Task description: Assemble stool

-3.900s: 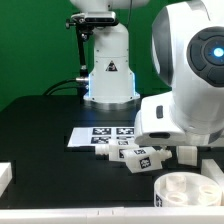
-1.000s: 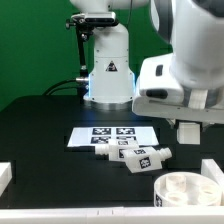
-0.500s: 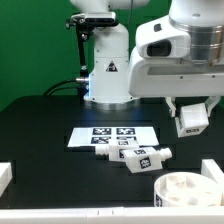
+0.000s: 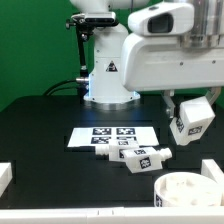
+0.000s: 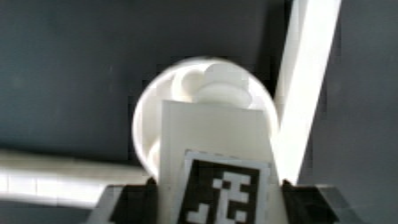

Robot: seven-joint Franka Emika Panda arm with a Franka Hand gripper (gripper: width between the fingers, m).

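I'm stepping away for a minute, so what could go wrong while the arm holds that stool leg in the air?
The leg sits tilted in the gripper, so it may meet the seat askew and jam. The loose legs lie close beside the seat; a descent there could knock them.

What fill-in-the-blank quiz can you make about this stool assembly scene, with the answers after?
1. The claw holds one white ____ in the air.
2. ____ more legs lie on the black table.
3. The seat is ____ in shape.
4. The marker board lies on the exterior view's ____ of the seat.
Missing words: leg; two; round; left.
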